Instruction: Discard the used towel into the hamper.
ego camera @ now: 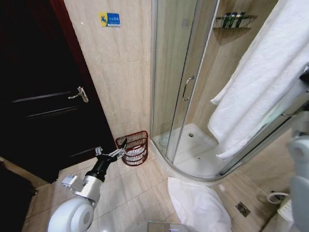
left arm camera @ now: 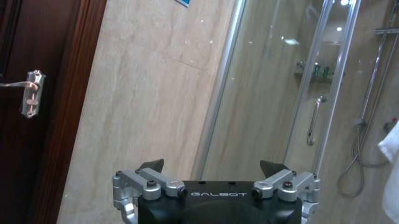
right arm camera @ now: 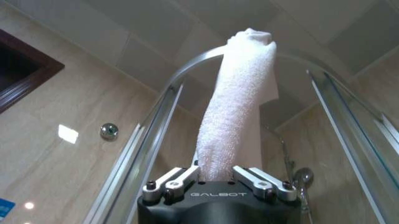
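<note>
— Looking from up high, what do you see?

— A big white towel [ego camera: 256,82] hangs over the top rail of the glass shower [ego camera: 178,92]. The hamper [ego camera: 133,147] sits on the floor, right against the wall by the shower door. It already has something white inside. More white cloth [ego camera: 198,205] lies on the tiles, near the shower step. The left gripper [ego camera: 112,153] floats just beside the hamper, on the dark door [ego camera: 43,96] side.

— And the camera on the left arm?

— The left gripper [left arm camera: 212,168] has its two fingers spread wide, with nothing between them. It points at the wall and the shower glass.

— What about the other arm's camera?

— The right gripper [right arm camera: 216,171] is squeezed tight on the towel [right arm camera: 240,98], low down. The towel goes up to the rail and folds over it.

— So which step is it?

— I think it is the grabbing step. The towel is caught but not off the rail yet. Next it needs a pull to slide it free, then a carry over to the hamper. It looks long and floppy, so it could drag.
</note>
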